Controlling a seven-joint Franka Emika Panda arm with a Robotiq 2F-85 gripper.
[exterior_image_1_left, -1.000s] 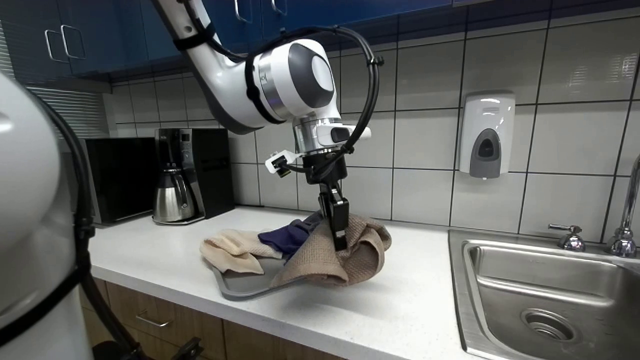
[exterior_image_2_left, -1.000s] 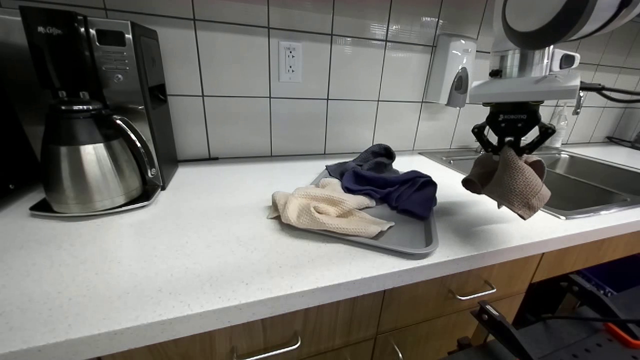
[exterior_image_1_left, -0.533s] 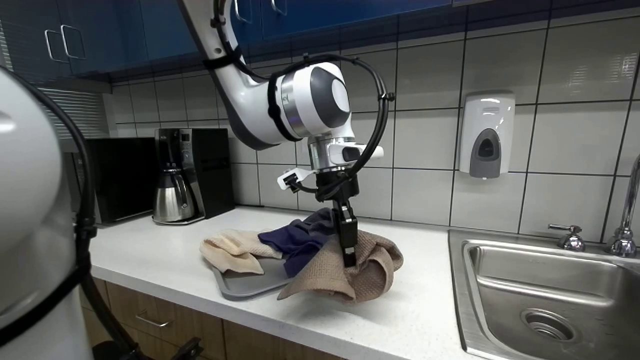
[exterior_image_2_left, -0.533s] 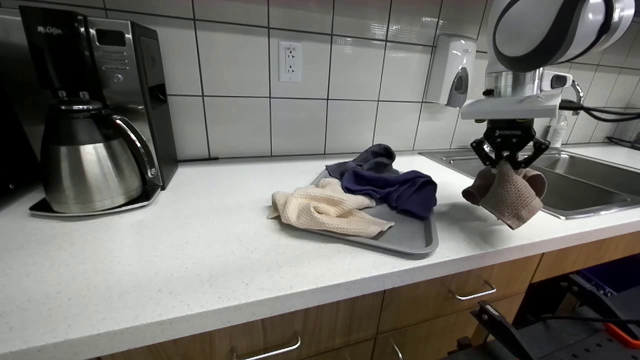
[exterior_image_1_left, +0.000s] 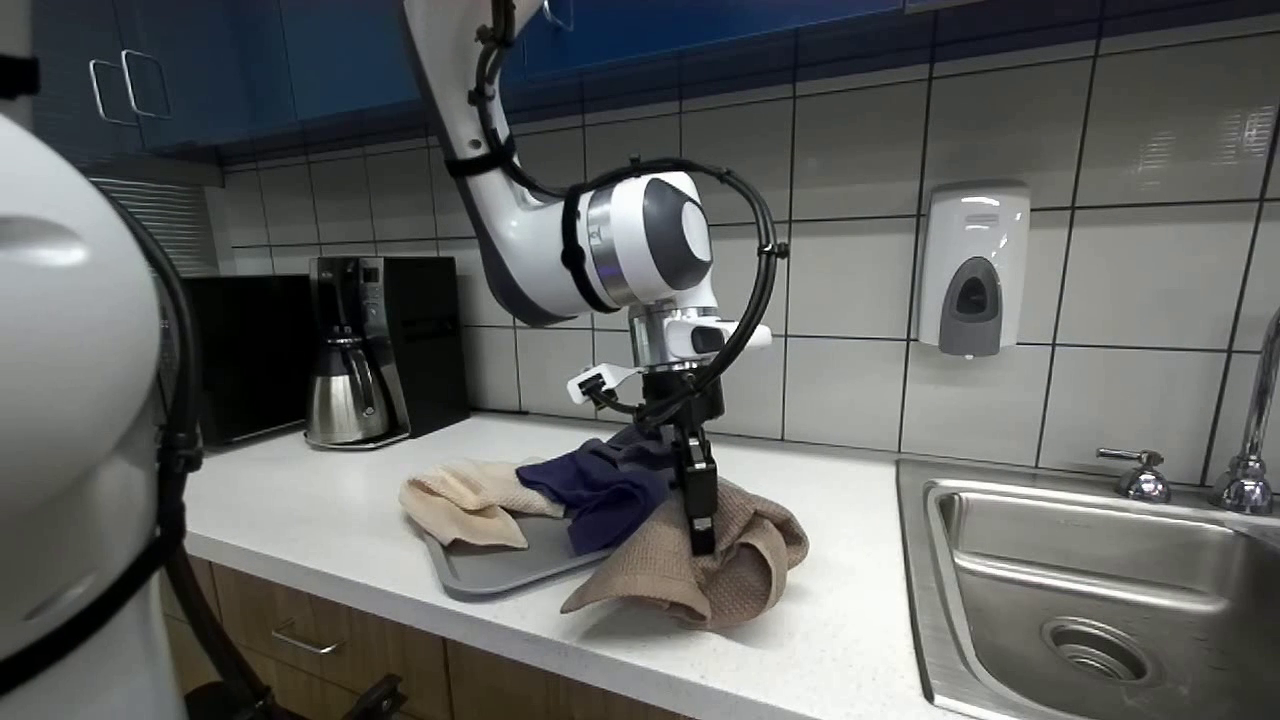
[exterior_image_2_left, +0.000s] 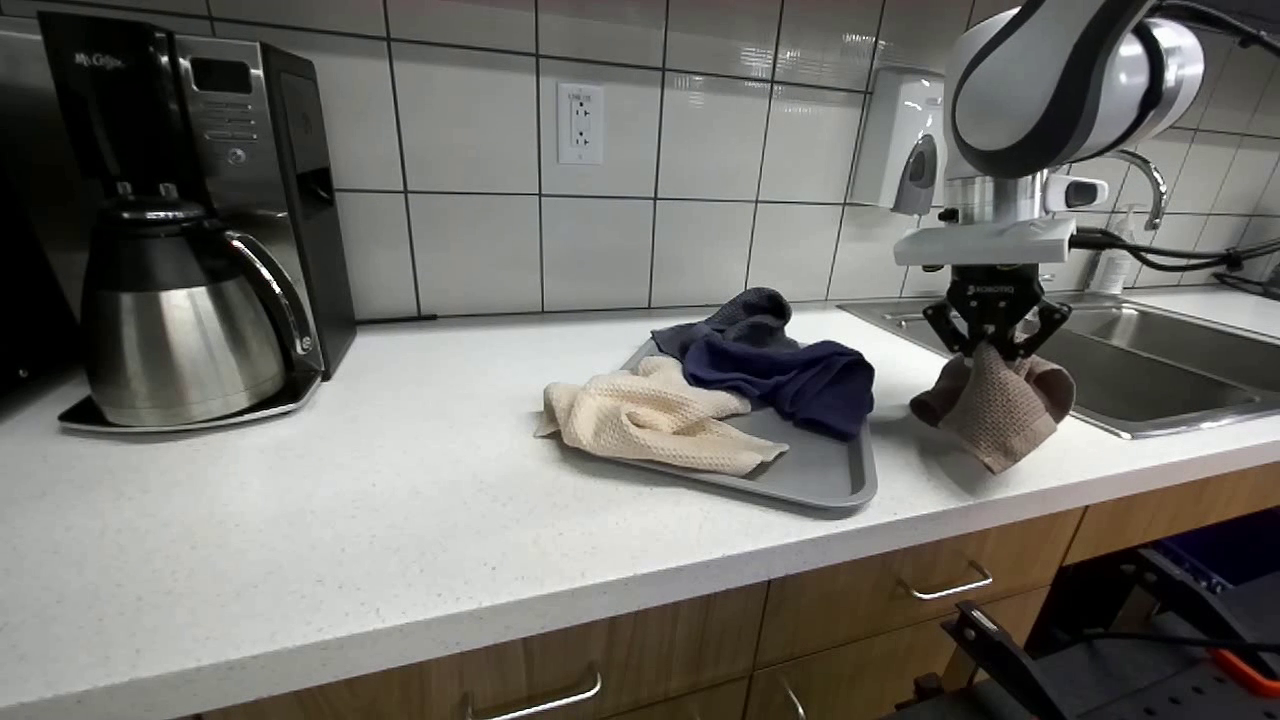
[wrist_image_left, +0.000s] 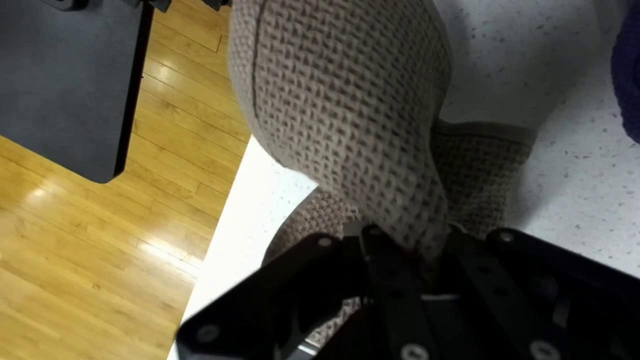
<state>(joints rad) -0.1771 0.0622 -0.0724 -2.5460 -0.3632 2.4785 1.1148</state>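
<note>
One brown cloth (exterior_image_1_left: 685, 575) sank; three cloths (exterior_image_2_left: 780, 375) stayed.

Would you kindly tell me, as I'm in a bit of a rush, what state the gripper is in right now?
Gripper: closed, holding the textured brown cloth by a pinched fold.

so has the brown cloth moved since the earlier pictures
Yes. In an exterior view, the brown cloth has moved down and slightly left in the picture, judged against the fixed soap dispenser.
</note>
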